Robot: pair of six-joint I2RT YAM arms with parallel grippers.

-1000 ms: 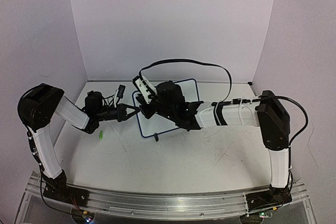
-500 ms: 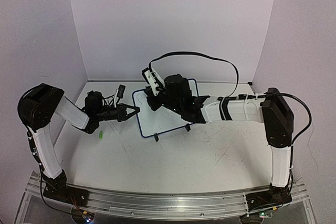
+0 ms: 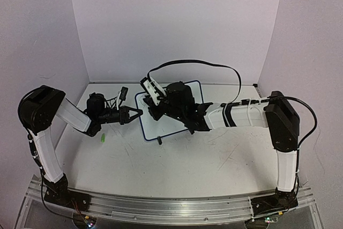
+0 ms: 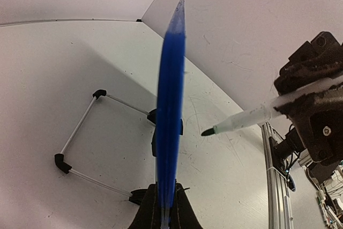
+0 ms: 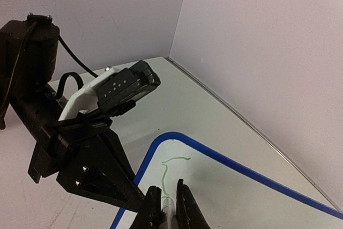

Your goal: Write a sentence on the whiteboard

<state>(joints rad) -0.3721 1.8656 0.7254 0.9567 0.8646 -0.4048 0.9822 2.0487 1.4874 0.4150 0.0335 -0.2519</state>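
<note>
Left gripper [image 4: 167, 207]: jaws clamped hard on the left edge of the small rectangular whiteboard with rounded corners and a thin blue frame [image 3: 159, 126]. It grips nothing else.

Small green marker cap [image 3: 103, 139]: lying loose on the scuffed white table [image 3: 187, 159], off to the near-left of the whiteboard.

Whiteboard, handling: propped up on black clip feet [image 3: 159, 140] and thin wire legs. Judged light, thin and stiff, with a slick writing face. It would likely skid or tip under pen pressure. The best hold is on the frame edge, clear of the face, which is how the left gripper has it.

Right gripper [image 5: 170, 199]: over the whiteboard's face, jaws closed on a slim white marker pen [image 4: 252, 117]. The dark tip points at the board, but whether it touches cannot be told.

Sentence [image 5: 170, 165]: only one short, faint green squiggle shows, near the whiteboard's far-left corner. Most of the writing is judged not yet done.

Pale lilac wall [image 3: 177, 25]: just beyond the whiteboard's far edge.
</note>
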